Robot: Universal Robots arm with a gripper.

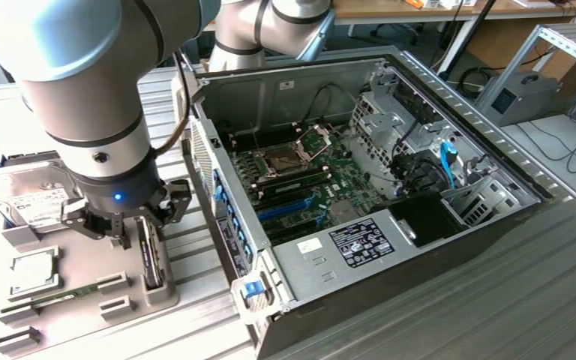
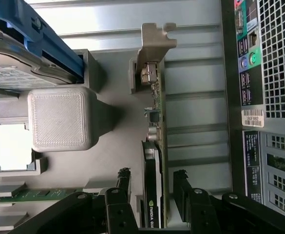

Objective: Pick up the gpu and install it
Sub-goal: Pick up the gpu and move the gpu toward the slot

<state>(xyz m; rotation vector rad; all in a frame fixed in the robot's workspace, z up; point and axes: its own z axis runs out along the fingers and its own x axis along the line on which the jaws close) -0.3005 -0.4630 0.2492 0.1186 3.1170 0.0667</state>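
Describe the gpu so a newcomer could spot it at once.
Find the open metal computer case; the grey parts tray lies to the exterior view's left of it. Under the black gripper, the thin black gpu card stands on edge, a silver bracket at one end, unlike the boxy silver hard drive and the narrow green memory stick.

In the exterior view the tray (image 1: 86, 256) lies on the surface (image 1: 528, 285) at nine o'clock of the computer case (image 1: 368, 187). The gpu (image 1: 152, 259) stands on edge in the tray's side nearest the case, with the hard drive (image 1: 28, 196) at ten o'clock of it and the memory stick (image 1: 63, 294) at eight o'clock. The fingers (image 2: 124, 195) stand apart, one on either side of the gpu
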